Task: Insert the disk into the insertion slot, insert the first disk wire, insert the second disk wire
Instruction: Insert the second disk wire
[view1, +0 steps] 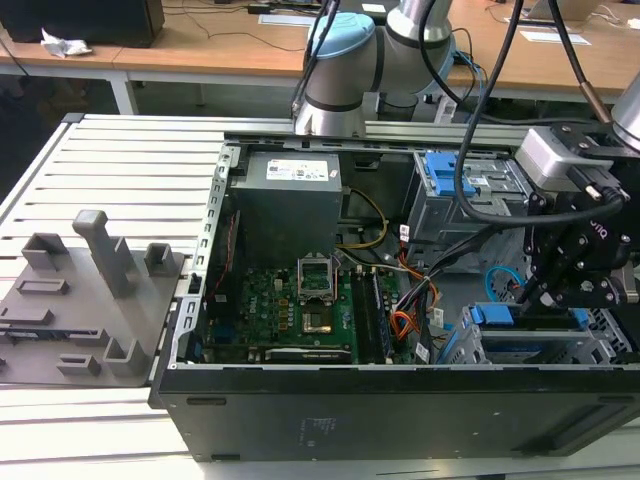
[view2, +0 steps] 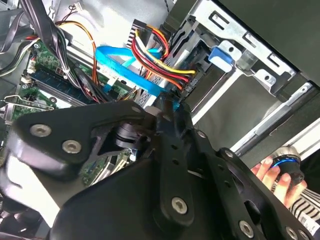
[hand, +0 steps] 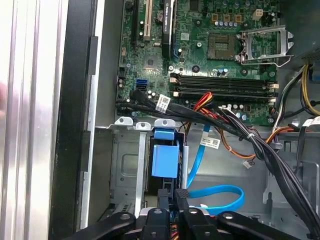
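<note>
Cables (hand: 240, 130) cross the case beside the disk (hand: 165, 160) near the fingers (hand: 172, 200).

Our arm (view1: 345, 70) is built of silver-grey tubes with pale blue caps at the joints. Black cables (view1: 480, 90) hang along it to a grey box (view1: 552, 155) at the wrist. Our pincer (view1: 575, 270) is matte black, with chunky linkages (view2: 150, 165) studded with silver screws (view2: 71, 146) in the second wrist view.
</note>
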